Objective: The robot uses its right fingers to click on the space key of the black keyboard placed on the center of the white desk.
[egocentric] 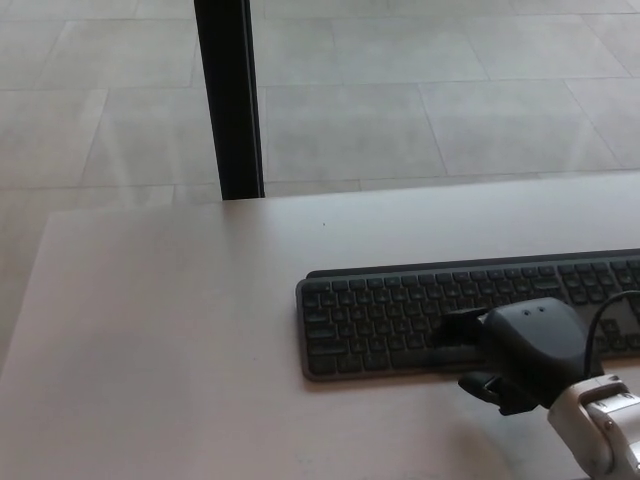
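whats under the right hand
The right hand lies over the front rows of the keyboard, fingers reaching onto its lower keys. The keys beneath it are covered, so contact with the space key cannot be seen.

the right hand (pixel 525 350) comes in from the lower right corner on a white wrist (pixel 600 425), palm turned down, its dark back facing up. its fingers (pixel 458 328) reach forward and to the left, the thumb (pixel 482 385) sticking out below. no left hand shows.
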You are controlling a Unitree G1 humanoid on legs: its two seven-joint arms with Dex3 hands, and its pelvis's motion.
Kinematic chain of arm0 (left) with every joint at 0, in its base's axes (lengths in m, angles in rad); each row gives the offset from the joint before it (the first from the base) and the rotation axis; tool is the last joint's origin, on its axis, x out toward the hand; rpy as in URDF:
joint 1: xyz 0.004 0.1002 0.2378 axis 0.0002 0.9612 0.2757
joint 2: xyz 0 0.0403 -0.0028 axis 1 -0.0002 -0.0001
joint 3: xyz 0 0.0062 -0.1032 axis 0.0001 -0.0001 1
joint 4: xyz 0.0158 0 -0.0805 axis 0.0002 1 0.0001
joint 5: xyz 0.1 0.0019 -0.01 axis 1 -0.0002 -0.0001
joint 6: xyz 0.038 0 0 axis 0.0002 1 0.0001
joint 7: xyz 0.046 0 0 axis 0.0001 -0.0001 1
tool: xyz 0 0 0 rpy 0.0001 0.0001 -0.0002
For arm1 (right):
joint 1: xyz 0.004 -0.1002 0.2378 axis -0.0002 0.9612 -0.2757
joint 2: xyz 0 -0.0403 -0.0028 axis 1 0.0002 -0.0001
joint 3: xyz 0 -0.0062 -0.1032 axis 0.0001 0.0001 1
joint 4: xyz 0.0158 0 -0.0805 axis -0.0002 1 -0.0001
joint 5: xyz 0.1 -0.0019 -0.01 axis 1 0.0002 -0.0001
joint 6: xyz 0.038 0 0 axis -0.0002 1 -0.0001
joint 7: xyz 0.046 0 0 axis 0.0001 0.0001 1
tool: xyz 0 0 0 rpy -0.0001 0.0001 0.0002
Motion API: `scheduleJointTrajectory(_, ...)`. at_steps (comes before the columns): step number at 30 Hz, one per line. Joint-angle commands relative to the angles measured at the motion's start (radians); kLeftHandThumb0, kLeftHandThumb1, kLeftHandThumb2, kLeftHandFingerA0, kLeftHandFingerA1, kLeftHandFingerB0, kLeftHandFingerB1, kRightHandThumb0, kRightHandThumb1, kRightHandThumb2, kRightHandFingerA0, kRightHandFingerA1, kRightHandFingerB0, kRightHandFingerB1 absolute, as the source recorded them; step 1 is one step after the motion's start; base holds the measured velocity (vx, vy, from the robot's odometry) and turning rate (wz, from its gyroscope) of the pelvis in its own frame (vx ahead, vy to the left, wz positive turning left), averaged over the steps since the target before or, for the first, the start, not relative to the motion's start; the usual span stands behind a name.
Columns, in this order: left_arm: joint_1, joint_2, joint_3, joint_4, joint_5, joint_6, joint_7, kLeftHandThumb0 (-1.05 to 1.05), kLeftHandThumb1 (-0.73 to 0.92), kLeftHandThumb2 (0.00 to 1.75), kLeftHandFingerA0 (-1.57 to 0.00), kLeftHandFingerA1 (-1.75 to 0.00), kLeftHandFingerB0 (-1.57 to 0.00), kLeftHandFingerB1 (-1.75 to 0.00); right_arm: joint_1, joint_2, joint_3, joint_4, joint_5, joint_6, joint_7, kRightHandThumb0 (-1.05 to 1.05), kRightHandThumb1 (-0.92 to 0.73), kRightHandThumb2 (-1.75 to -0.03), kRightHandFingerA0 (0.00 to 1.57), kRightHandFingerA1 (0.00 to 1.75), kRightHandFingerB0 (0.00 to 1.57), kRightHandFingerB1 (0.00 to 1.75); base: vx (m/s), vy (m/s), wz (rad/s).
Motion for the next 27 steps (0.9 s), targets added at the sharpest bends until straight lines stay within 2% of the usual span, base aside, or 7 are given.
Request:
scheduleJointTrajectory(1,-0.002,0.023,-0.006,0.011,-0.021,-0.028,0.002,-0.45,0.53,0.56,-0.82,-0.84,-0.75,-0.59,0.014,0.000,-0.017,-0.008,-0.029,-0.037,-0.002,-0.41,-0.58,-0.57,0.85,1.46,0.69,0.47,0.00,0.000,0.00)
scheduleJointTrajectory(3,-0.005,0.024,-0.004,0.012,-0.027,-0.027,0.005,-0.45,0.53,0.56,-0.82,-0.83,-0.76,-0.59,0.014,0.002,-0.023,-0.002,-0.031,-0.044,-0.008,-0.42,-0.57,-0.57,0.86,1.45,0.70,0.47,0.00,0.000,0.00)
scheduleJointTrajectory(5,-0.007,0.024,-0.002,0.015,-0.029,-0.033,0.008,-0.44,0.53,0.56,-0.84,-0.81,-0.77,-0.60,0.011,-0.002,-0.021,0.005,-0.045,-0.034,0.004,-0.42,-0.60,-0.58,0.80,1.52,0.67,0.48,0.00,0.000,0.00)
scheduleJointTrajectory(14,-0.002,0.024,-0.023,0.012,-0.028,-0.036,0.012,-0.45,0.54,0.57,-0.85,-0.83,-0.77,-0.59,0.020,0.000,-0.034,0.014,-0.062,-0.031,0.012,-0.42,-0.59,-0.58,0.83,1.48,0.69,0.47,0.00,0.000,0.00)
scheduleJointTrajectory(16,-0.001,0.026,-0.030,0.012,-0.025,-0.035,0.011,-0.46,0.53,0.56,-0.84,-0.76,-0.75,-0.57,0.018,0.006,-0.039,0.020,-0.063,-0.025,0.009,-0.41,-0.59,-0.58,0.84,1.48,0.68,0.47,0.00,0.000,0.00)
scheduleJointTrajectory(27,-0.009,0.028,-0.032,0.018,-0.040,-0.037,0.015,-0.44,0.54,0.56,-0.87,-0.81,-0.77,-0.59,-0.009,0.007,-0.034,0.065,-0.091,-0.033,0.030,-0.39,-0.59,-0.57,0.80,1.54,0.69,0.47,0.00,0.000,0.00)
